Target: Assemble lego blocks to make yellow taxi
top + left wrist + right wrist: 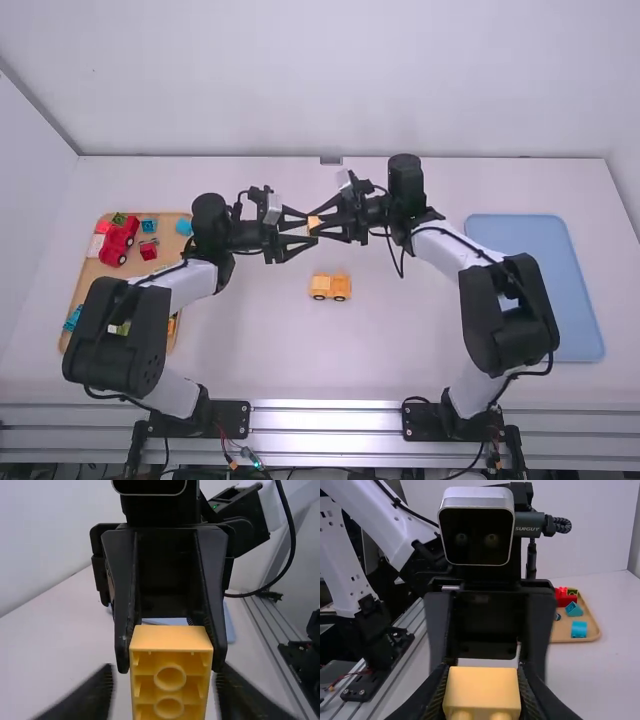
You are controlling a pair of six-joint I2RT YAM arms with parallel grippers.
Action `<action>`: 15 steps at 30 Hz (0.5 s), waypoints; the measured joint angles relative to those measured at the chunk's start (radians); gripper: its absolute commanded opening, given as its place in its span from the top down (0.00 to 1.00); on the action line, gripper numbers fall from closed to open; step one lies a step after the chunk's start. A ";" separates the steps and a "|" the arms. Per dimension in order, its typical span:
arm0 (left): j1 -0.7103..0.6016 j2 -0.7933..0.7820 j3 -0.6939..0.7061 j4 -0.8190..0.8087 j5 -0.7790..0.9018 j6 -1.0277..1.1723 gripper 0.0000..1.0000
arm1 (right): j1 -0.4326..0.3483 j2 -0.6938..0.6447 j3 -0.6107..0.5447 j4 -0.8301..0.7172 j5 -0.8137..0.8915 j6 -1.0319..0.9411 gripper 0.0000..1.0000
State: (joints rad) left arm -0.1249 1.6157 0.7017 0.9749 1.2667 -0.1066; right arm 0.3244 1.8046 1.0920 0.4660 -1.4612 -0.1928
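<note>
Above the middle of the table, my right gripper is shut on a yellow block. My left gripper faces it from the left, fingers spread. In the left wrist view the block shows its hollow underside with round tubes, between the parted fingertips of my left gripper. The right wrist view has the block pinched by my right gripper, two studs facing the camera. A yellow car-shaped assembly with dark wheels stands on the table, nearer the arm bases.
At the left, partly under the left arm, lies a wooden tray with a red car, a red block, blue blocks and other pieces. A blue tray lies at the right, behind the right arm's elbow.
</note>
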 measured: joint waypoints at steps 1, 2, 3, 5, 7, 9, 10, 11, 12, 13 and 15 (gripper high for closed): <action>0.000 0.000 0.000 0.000 0.000 0.000 0.01 | 0.000 0.000 0.000 0.000 0.000 0.000 0.89; 0.000 0.000 0.000 -0.001 -0.004 -0.001 0.00 | 0.000 0.000 0.000 0.003 0.002 0.002 0.89; 0.000 0.000 0.000 -0.003 -0.004 -0.003 0.01 | 0.000 0.000 0.000 0.003 0.006 0.006 0.90; 0.000 0.000 0.000 -0.012 -0.007 -0.001 0.01 | -0.002 0.000 0.000 0.002 0.033 0.023 0.91; 0.000 0.000 0.000 -0.052 -0.007 0.016 0.01 | -0.004 0.000 0.000 0.002 0.080 0.038 0.92; 0.000 0.000 0.000 -0.119 -0.011 0.048 0.01 | -0.009 0.000 0.000 0.000 0.116 0.049 0.94; 0.000 0.000 0.000 -0.196 -0.026 0.082 0.01 | -0.016 0.000 0.000 -0.011 0.149 0.060 0.97; 0.000 0.000 0.000 -0.273 -0.053 0.112 0.01 | -0.027 0.000 0.001 -0.039 0.189 0.071 0.98; 0.000 0.000 -0.001 -0.312 -0.072 0.134 0.01 | -0.035 0.000 0.001 -0.065 0.216 0.072 0.98; 0.000 0.000 -0.002 -0.357 -0.100 0.156 0.01 | -0.048 0.000 0.001 -0.098 0.251 0.074 0.98; 0.000 0.000 -0.002 -0.439 -0.167 0.197 0.01 | -0.071 -0.002 0.002 -0.175 0.325 0.063 0.98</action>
State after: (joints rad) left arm -0.1246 1.6157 0.6998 0.5354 1.0996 0.0902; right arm 0.2531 1.8023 1.0935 0.2913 -1.1366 -0.1303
